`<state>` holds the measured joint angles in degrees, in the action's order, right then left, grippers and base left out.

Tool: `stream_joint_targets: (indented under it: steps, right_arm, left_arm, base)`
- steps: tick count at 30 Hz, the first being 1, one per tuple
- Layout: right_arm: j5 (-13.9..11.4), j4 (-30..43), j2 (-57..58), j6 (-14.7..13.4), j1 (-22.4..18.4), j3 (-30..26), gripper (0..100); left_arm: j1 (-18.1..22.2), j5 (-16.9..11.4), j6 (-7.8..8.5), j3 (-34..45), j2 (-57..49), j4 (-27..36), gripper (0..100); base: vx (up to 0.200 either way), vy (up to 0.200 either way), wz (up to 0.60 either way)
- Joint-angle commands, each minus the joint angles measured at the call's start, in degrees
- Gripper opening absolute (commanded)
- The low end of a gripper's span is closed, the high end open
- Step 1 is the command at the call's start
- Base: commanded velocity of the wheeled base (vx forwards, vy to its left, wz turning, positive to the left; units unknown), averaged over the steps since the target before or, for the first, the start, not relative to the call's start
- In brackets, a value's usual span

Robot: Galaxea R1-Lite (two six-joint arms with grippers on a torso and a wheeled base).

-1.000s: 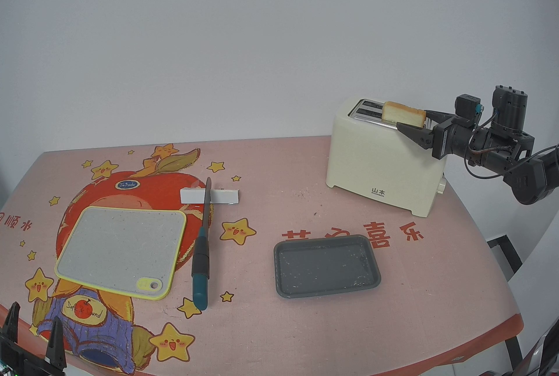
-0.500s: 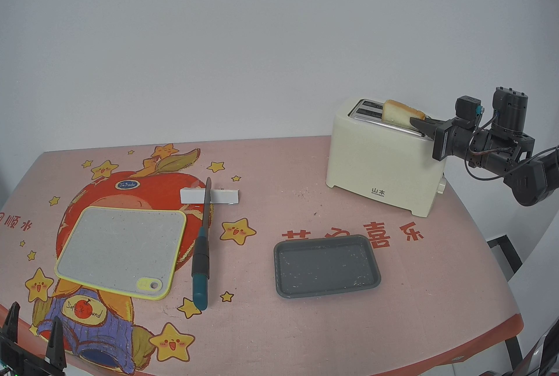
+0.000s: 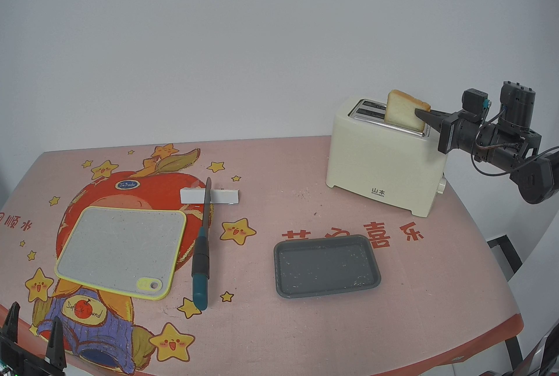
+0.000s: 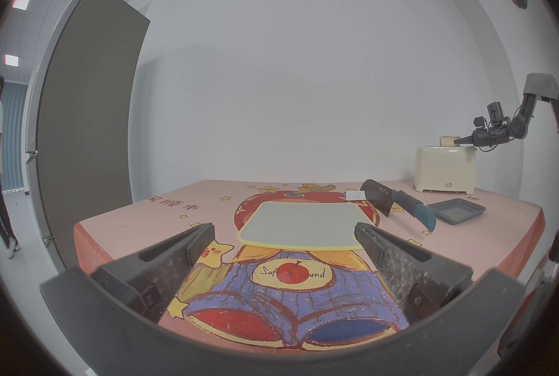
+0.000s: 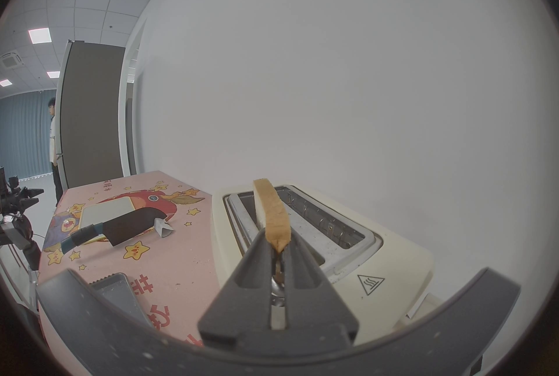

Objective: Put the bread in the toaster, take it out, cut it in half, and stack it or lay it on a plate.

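Broadly, a plain white wall [image 3: 233, 33] backs the scene, and the left wrist view also takes in a tall dark grey panel [image 4: 81, 121] off to one side. A table [image 3: 454, 278] with a pink cloth, printed with a cartoon apple and stars, fills the foreground. At its far right stands a cream two-slot toaster [image 3: 378, 167]. A grey cutting board [image 3: 119, 252] with a yellow-green rim lies flat at the near left. Right of centre sits a dark grey rectangular plate [image 3: 326, 266]. Between board and plate lies a knife [image 3: 201, 255], teal handle toward the robot, its blade propped on a small white block [image 3: 224, 196].

The bread [image 3: 404, 110] stands on edge over the toaster's top, above one slot. The right arm comes in level from the right, and the right gripper [image 3: 420, 114] is clamped on the slice's right edge. The left gripper [image 4: 285, 260] hangs low at the table's near left corner, fingers apart with nothing between them, pointing across the board.
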<state>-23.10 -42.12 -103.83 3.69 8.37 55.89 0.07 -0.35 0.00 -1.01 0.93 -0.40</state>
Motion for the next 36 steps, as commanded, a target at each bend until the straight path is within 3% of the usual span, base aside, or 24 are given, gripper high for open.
stream_joint_targets:
  steps: [1, 19, 26, 31, 32, 33, 36]
  right_arm:
    - [-0.1, 0.0, 2.3, -0.1, 0.2, 0.1, 0]
    - [-0.4, 0.0, 10.0, -3.1, 0.7, -0.4, 0]
    - [-0.4, 0.1, 13.9, -3.4, 2.3, -3.8, 0]
    - [-0.1, 0.0, 19.2, -10.5, 8.8, -11.7, 0]
    - [-0.1, 0.0, 19.2, -10.5, 8.8, -11.7, 0]
    - [0.1, 0.0, 21.0, -13.0, 10.6, -14.3, 0]
    - [0.9, 0.0, 23.5, -16.9, 12.6, -17.7, 0]
  left_arm:
    - [0.0, 0.0, 0.00, 1.0, -0.4, 0.1, 100]
    - [0.0, 0.0, 0.00, 1.0, -0.4, 0.1, 100]
    - [0.0, 0.0, 0.00, 1.0, -0.4, 0.0, 100]
    - [0.0, 0.0, 0.00, 1.0, -0.4, 0.1, 100]
    - [0.0, 0.0, 0.00, 1.0, -0.4, 0.1, 100]
    - [0.0, 0.0, 0.00, 1.0, -0.4, 0.0, 100]
    - [0.0, 0.0, 0.00, 1.0, -0.4, 0.1, 100]
  base:
    - [0.000, 0.000, 0.00]
    - [0.000, 0.000, 0.00]
    - [0.000, 0.000, 0.00]
    - [0.000, 0.000, 0.00]
    - [0.000, 0.000, 0.00]
    - [0.000, 0.000, 0.00]
    - [0.000, 0.000, 0.00]
